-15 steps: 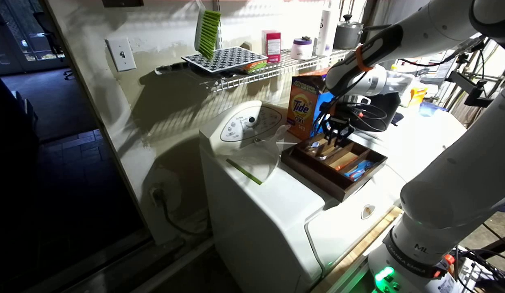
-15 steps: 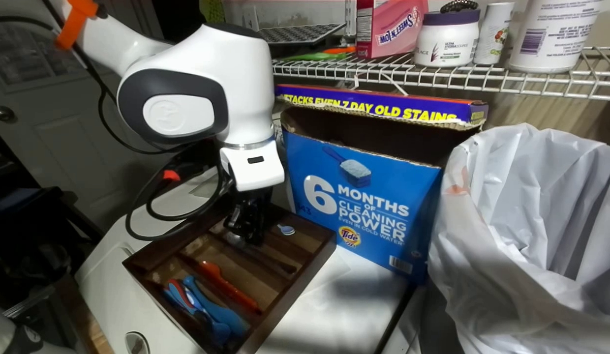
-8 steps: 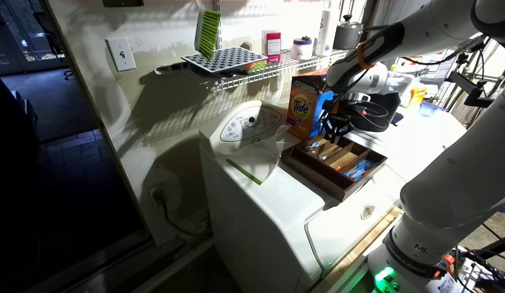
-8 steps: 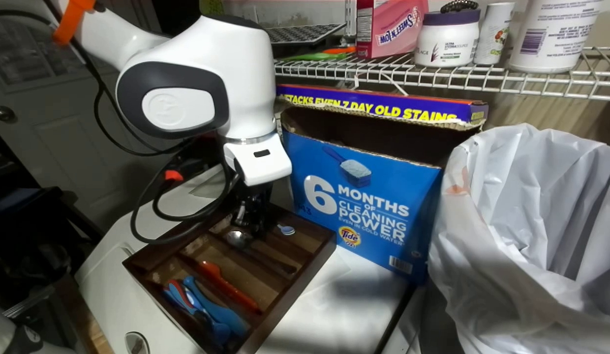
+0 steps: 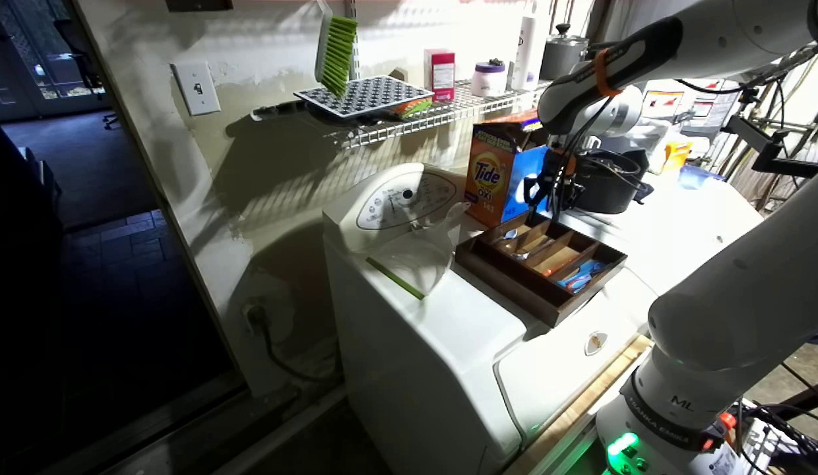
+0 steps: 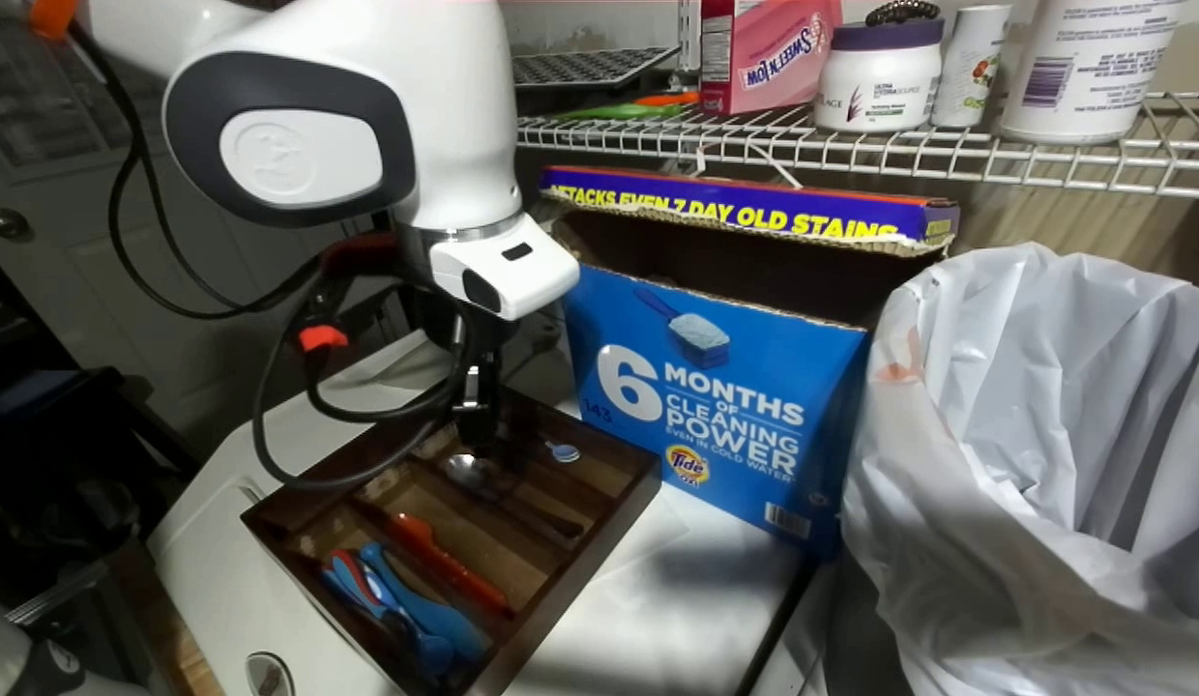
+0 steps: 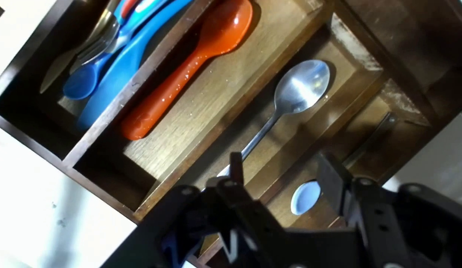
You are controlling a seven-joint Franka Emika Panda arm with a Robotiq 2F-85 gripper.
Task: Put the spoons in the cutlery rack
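A silver metal spoon [image 7: 301, 86] is contained in a middle compartment of the dark brown wooden cutlery rack [image 5: 508, 278], its handle partly covered in the wrist view by the black two-fingered gripper [image 7: 283, 173]. The gripper is suspended over the rack, unclenched, with its fingers spread apart. The adjoining compartments are occupied by a glossy orange spoon [image 7: 223, 33] and a pale bluish oval-bowled spoon [image 7: 306, 197]; beyond the orange spoon, blue plastic utensils [image 7: 126, 69] are heaped. The rack is supported by a white surface [image 6: 609, 599], a blue-and-orange cardboard detergent box [image 6: 716, 387] being set just beside it.
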